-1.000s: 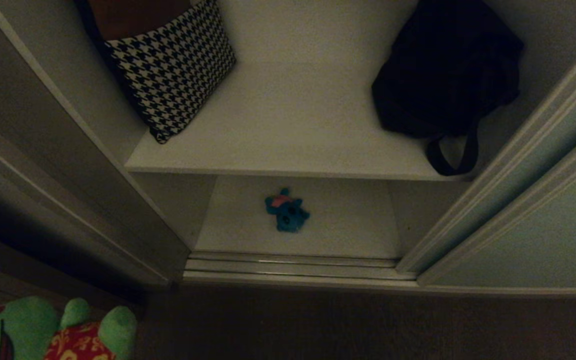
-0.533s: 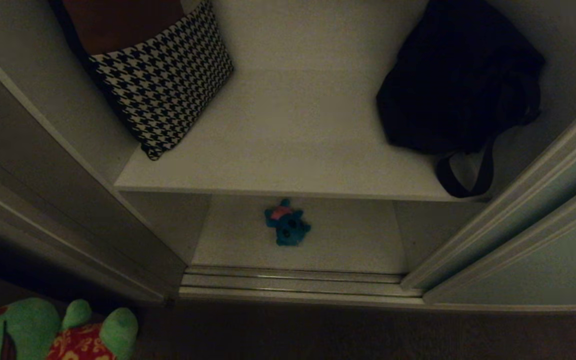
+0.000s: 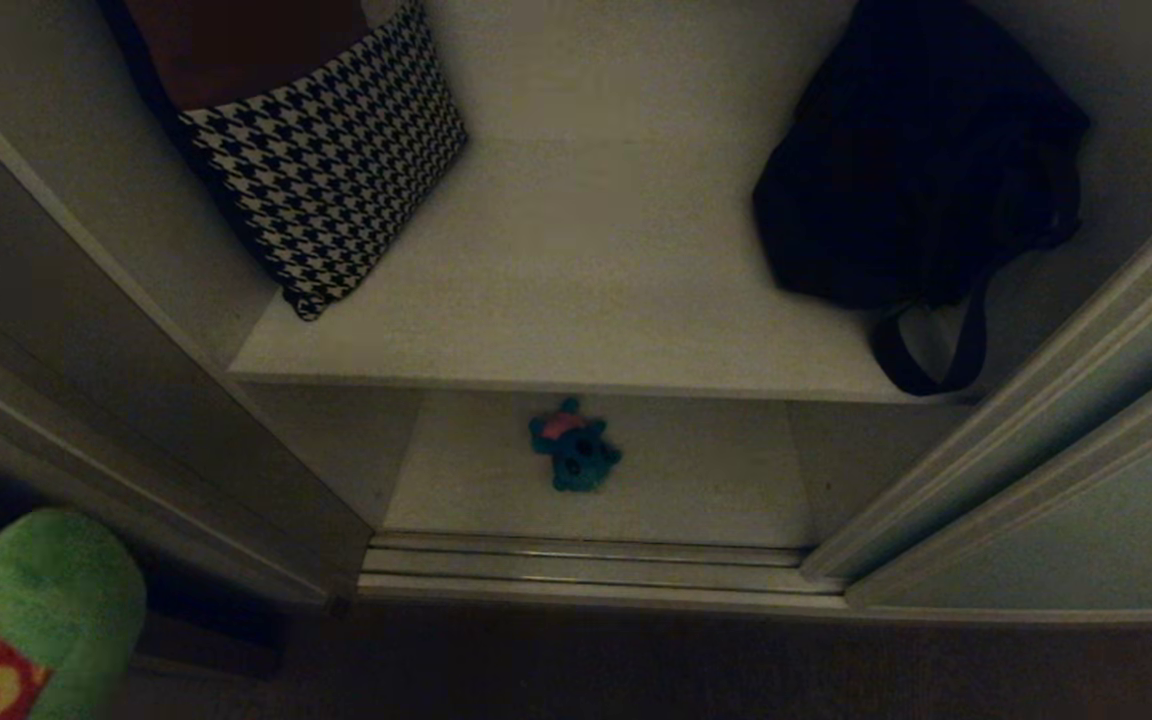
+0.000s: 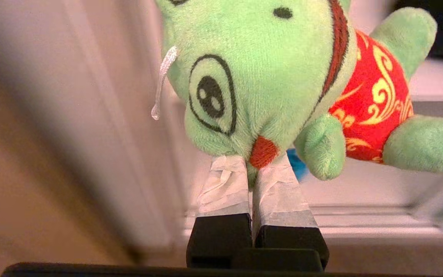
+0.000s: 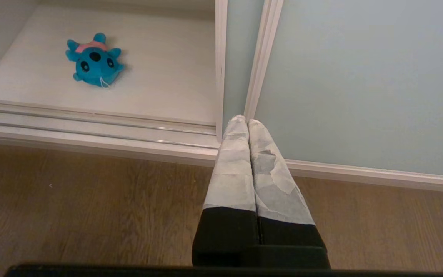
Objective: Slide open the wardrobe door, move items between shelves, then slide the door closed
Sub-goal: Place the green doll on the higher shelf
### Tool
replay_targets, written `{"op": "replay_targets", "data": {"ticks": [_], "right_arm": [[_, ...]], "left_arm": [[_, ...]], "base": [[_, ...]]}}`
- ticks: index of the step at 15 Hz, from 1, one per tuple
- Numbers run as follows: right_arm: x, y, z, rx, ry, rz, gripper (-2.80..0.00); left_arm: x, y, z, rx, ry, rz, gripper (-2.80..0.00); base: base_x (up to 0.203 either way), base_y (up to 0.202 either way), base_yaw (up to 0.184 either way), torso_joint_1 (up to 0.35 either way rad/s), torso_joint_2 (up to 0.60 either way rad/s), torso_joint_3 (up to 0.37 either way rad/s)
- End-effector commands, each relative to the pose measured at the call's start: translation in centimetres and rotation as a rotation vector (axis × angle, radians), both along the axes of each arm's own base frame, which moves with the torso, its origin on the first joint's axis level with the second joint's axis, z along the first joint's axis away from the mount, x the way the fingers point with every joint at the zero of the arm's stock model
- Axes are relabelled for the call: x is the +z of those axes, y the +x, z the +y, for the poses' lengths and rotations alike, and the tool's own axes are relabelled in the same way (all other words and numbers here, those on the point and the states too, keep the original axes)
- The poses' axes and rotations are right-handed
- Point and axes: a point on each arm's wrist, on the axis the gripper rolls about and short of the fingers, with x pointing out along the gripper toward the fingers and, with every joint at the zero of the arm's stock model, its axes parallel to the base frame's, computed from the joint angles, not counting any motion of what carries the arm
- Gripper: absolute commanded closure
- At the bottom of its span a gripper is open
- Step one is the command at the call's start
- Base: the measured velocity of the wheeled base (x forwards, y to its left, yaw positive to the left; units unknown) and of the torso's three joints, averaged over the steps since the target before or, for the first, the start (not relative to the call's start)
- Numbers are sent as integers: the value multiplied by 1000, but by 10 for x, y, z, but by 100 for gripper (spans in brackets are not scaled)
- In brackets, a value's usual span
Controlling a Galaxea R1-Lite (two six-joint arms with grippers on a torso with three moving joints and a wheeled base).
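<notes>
The left gripper [image 4: 257, 163] pinches the green plush toy [image 4: 267, 80] by a bit of fluff at its cheek, low by the wardrobe's left side. It looks soft, light and floppy, so a bigger bite may hold better. Its body lies sideways. The right gripper [image 5: 247, 124] is closed, empty

Green toy [image 4: 267, 77], teal toy [image 5: 94, 61], houndstooth cushion [image 3: 321, 170].
</notes>
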Motion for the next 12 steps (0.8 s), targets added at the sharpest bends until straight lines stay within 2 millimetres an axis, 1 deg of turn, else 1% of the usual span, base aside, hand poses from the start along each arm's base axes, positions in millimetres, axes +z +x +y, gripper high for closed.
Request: {"op": "replay_targets", "data": {"ticks": [1, 2, 3, 4, 5, 6, 7, 9, 11, 12], "right_arm": [[0, 0, 0, 1, -1, -3, 0], [0, 0, 0, 1, -1, -3, 0], [0, 0, 0, 1, -1, -3, 0], [0, 0, 0, 1, -1, -3, 0], [0, 0, 0, 1, -1, -3, 0], [0, 0, 0, 1, -1, -3, 0], [0, 0, 0, 1, -1, -3, 0], [0, 0, 0, 1, -1, -3, 0], [0, 0, 0, 1, -1, -3, 0], [0, 0, 0, 1, -1, -3, 0]], "left_arm": [[32, 12, -1, -42, 14, 47, 0], [52, 24, -2, -69, 20, 83, 0], [74, 41, -2, -102, 27, 121, 0], [90, 56, -3, -132, 32, 152, 0], [107, 77, -4, -164, 36, 191, 0], [124, 103, -5, -193, 39, 229, 0], [137, 127, -5, -217, 41, 260, 0], [154, 179, -9, -263, 42, 328, 0], [159, 233, -16, -303, 49, 390, 0], [161, 256, -20, -318, 52, 409, 0]], "base": [[0, 0, 0, 0, 0, 0], [0, 0, 0, 0, 0, 0], [0, 0, 0, 0, 0, 0], [0, 0, 0, 0, 0, 0], [0, 0, 0, 0, 0, 0], [0, 0, 0, 0, 0, 0], [0, 0, 0, 0, 0, 0], [0, 0, 0, 0, 0, 0], [0, 0, 0, 0, 0, 0], [0, 0, 0, 0, 0, 0]]}}
